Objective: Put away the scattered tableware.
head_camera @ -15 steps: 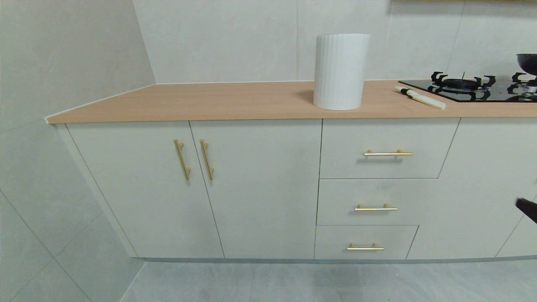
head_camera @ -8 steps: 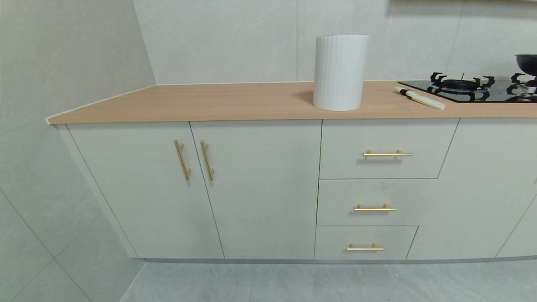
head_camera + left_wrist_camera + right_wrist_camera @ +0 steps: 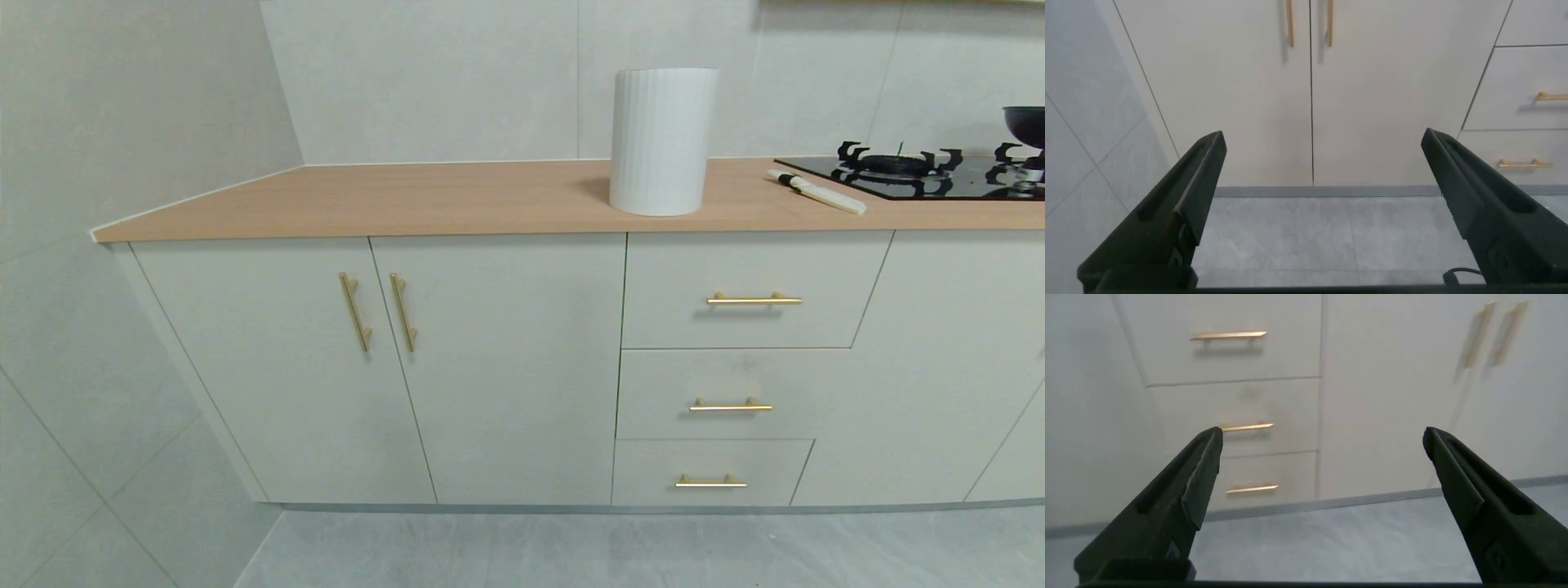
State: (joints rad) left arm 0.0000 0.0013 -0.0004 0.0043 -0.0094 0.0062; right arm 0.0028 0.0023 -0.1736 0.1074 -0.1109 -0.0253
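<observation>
Cream utensil lying loose on the worktop, between the ribbed white canister and the gas hob.
Left gripper and right gripper hang low before the cabinets, fingers spread wide, holding nothing; the utensil lies to the right, so the right arm should rise and pinch it across its narrow middle. The canister's inside is hidden; the drawers are shut.

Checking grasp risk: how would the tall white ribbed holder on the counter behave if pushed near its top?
The white ribbed holder stands taller than wide, so a high push may tip it. It looks rigid, possibly ceramic, so likely fragile.
</observation>
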